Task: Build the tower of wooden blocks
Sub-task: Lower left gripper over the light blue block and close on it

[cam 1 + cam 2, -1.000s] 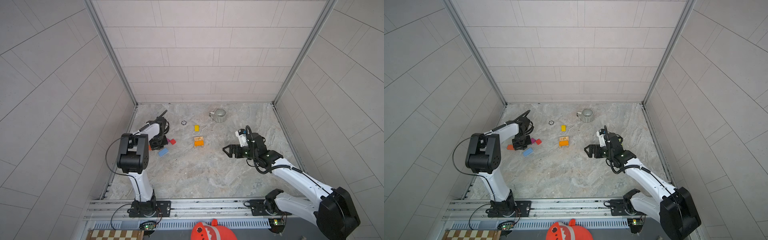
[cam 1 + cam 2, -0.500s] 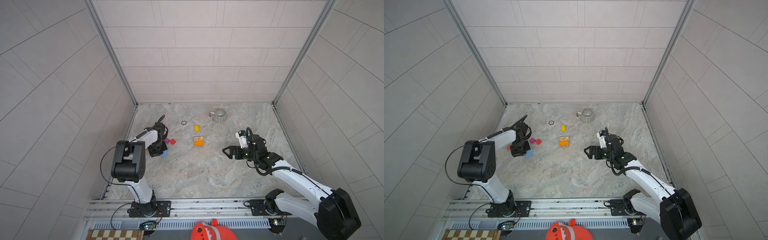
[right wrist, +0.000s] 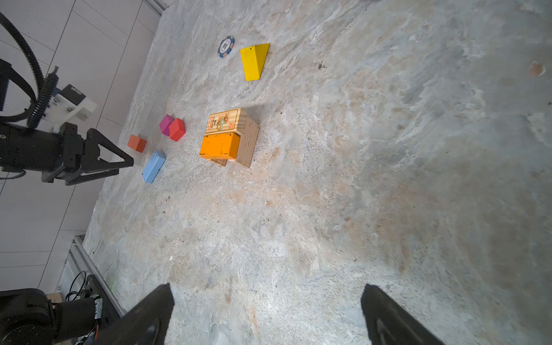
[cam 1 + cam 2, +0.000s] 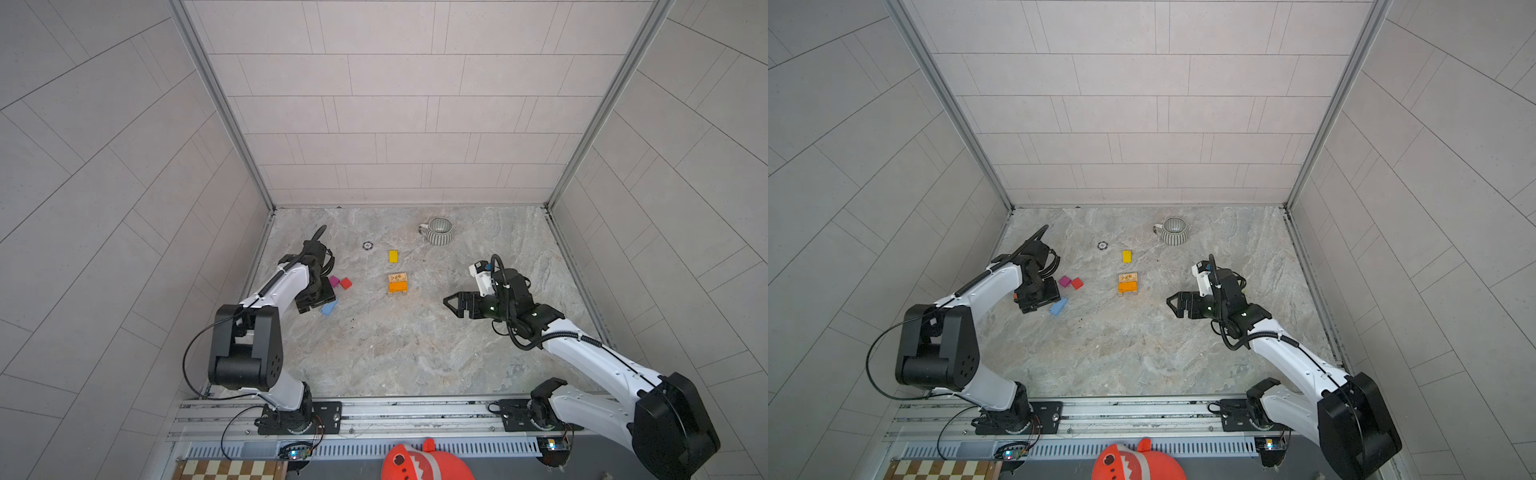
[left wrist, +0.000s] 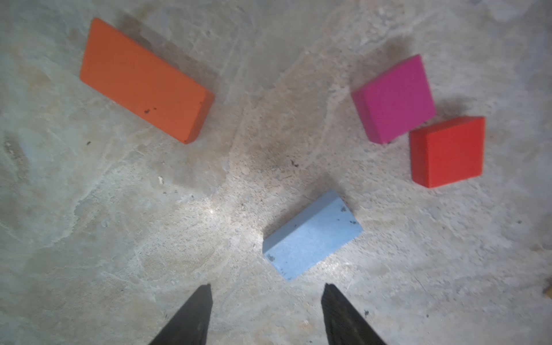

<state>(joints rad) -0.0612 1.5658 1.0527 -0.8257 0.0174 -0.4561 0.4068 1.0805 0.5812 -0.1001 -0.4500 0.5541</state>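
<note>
My left hand hangs low over the surface, its fingers parted a moderate way with nothing between them. Just ahead of the tips lies the blue block, flat and askew. Beyond it are the orange block and the magenta block, with the red block just beside the magenta one. In both top views this cluster sits left of centre.

The tower stands mid-frame. An amber block and a tan block with a printed label lie side by side on plain tan bricks; how many are underneath, I can't make out. A yellow block lies just above the tower, a round chip is up-left of that, and the striped mug is up-right.

My right hand, right of centre, points toward the tower, well apart from it. It is spread wide and empty.
</note>
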